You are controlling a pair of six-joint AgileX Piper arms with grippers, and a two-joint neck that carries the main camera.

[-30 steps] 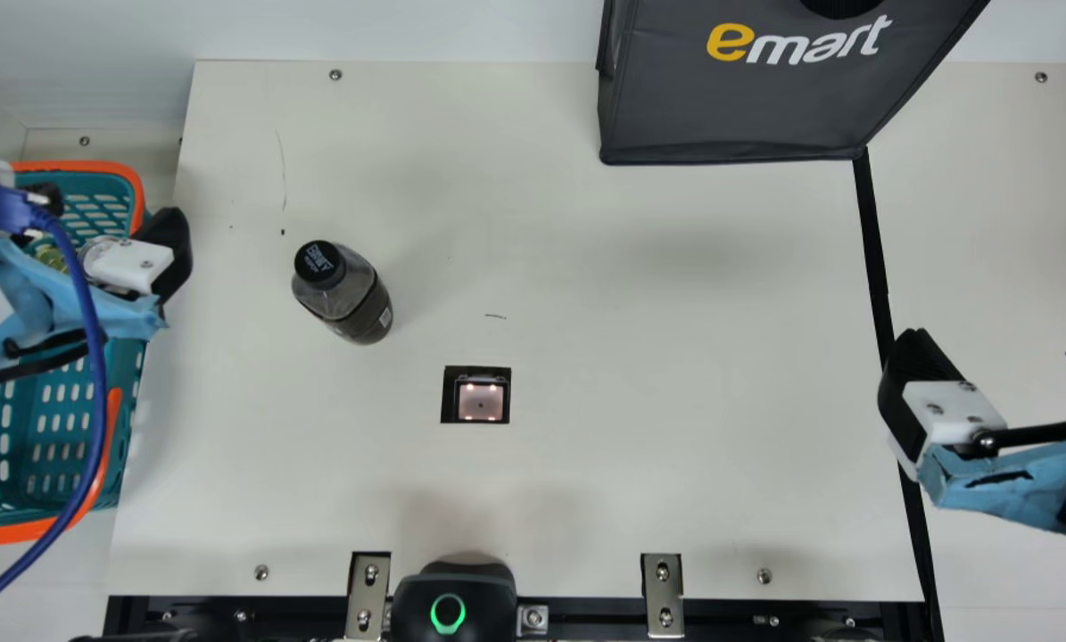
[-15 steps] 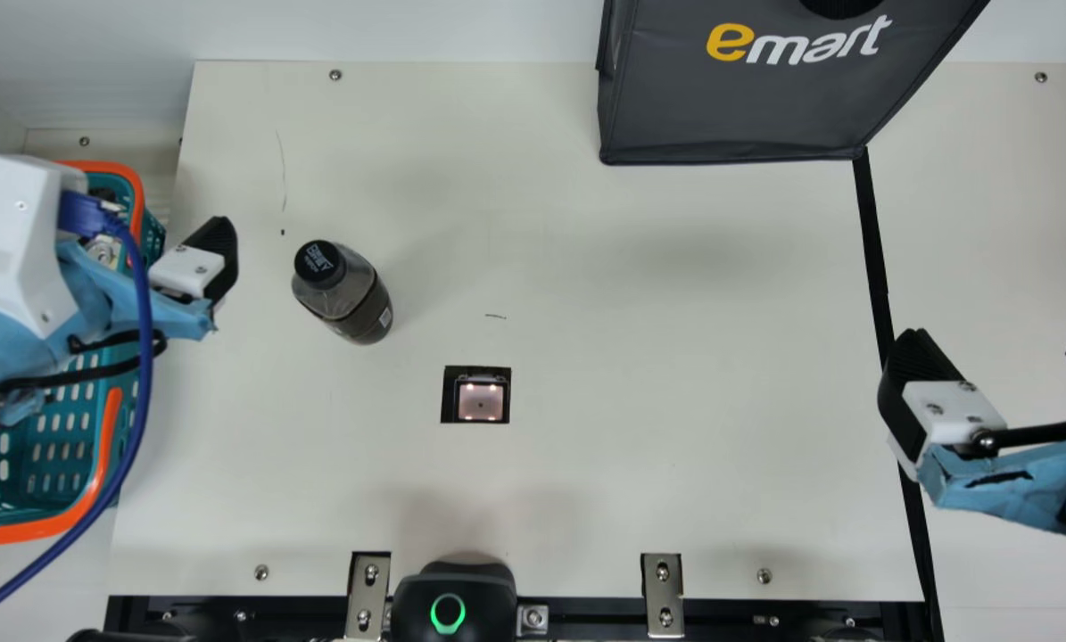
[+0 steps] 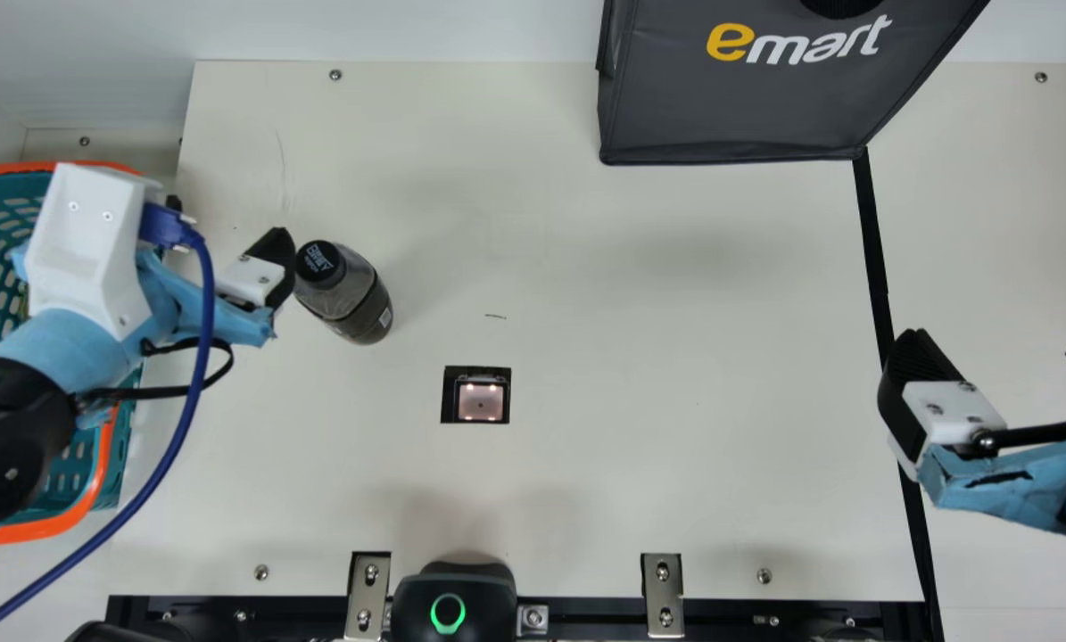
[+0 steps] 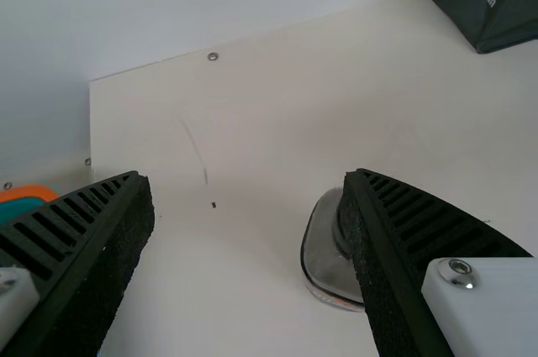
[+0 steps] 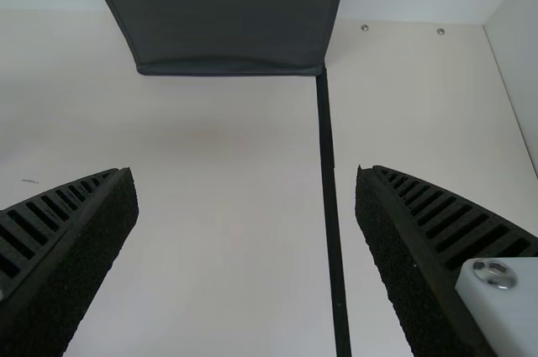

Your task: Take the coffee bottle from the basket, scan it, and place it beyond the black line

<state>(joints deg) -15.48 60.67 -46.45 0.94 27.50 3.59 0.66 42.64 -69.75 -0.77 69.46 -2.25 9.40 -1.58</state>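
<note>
The left gripper (image 3: 227, 218), jaws open, has moved from the basket (image 3: 15, 168) to the coffee bottle (image 3: 354, 294), now just beside one jaw. The right gripper (image 3: 996, 341) also stands open.

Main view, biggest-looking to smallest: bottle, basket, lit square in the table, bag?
1. Bag and basket: unsure, both cut off by the view's edge and the basket partly hidden
2. Bottle
3. Lit square

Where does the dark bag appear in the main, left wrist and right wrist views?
Main view: dark bag at the top, right of centre.
Left wrist view: top right corner.
Right wrist view: top, left of centre.
Shared landmark: the table's far edge along the white wall.
</note>
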